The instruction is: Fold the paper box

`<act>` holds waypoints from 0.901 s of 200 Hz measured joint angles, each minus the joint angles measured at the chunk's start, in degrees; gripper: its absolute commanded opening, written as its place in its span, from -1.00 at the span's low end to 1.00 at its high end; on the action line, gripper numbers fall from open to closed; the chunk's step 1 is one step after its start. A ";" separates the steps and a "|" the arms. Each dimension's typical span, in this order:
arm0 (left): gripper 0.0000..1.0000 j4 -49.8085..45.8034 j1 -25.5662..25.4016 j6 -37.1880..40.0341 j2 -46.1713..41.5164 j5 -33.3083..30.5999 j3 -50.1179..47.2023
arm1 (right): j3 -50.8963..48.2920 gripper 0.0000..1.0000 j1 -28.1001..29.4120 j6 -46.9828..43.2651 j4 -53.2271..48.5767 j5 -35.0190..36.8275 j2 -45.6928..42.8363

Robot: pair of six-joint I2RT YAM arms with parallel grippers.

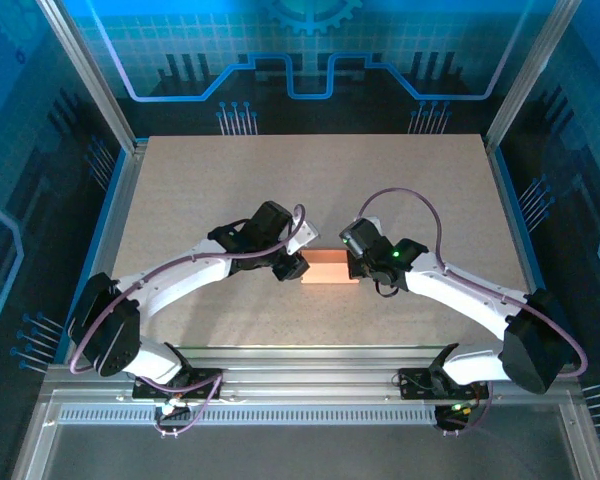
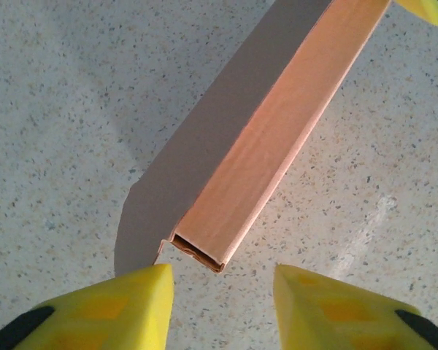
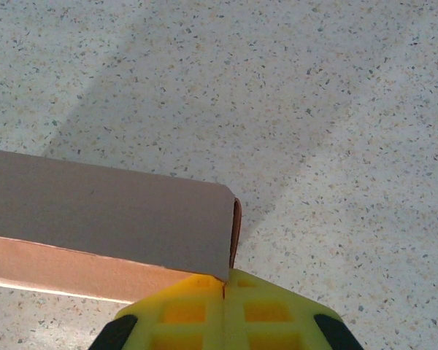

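Held up over the middle of the worktop (image 1: 310, 180), the salmon-orange paper box (image 1: 330, 268) forms a partly folded, open-ended sleeve. The left end effector (image 2: 223, 273) is wide, its yellow fingers (image 2: 124, 306) flanking the nearest open end without touching it. The right end effector (image 3: 224, 283) is pressed narrow, apparently pinching the opposite end wall. If the left closes off-centre, it would likely crush the thin sleeve or twist it out of the right pinch.

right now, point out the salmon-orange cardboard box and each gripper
salmon-orange cardboard box (image 2: 270, 138), left wrist view, lit face
left gripper (image 2: 220, 283), left wrist view, between fingertips
right gripper (image 3: 225, 286), right wrist view, fingertip seam
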 measured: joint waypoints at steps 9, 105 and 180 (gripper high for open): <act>-0.13 0.74 0.02 0.42 -0.98 -0.02 -1.16 | 0.00 -1.00 0.00 0.00 0.00 0.00 0.00; -0.78 22.32 2.67 15.87 -13.25 3.32 -22.01 | -0.79 -1.00 0.02 -0.02 0.44 -0.17 -1.07; -0.62 29.35 2.75 23.17 -10.71 7.89 -22.08 | -0.96 -1.00 0.02 -0.04 0.72 -0.22 -1.33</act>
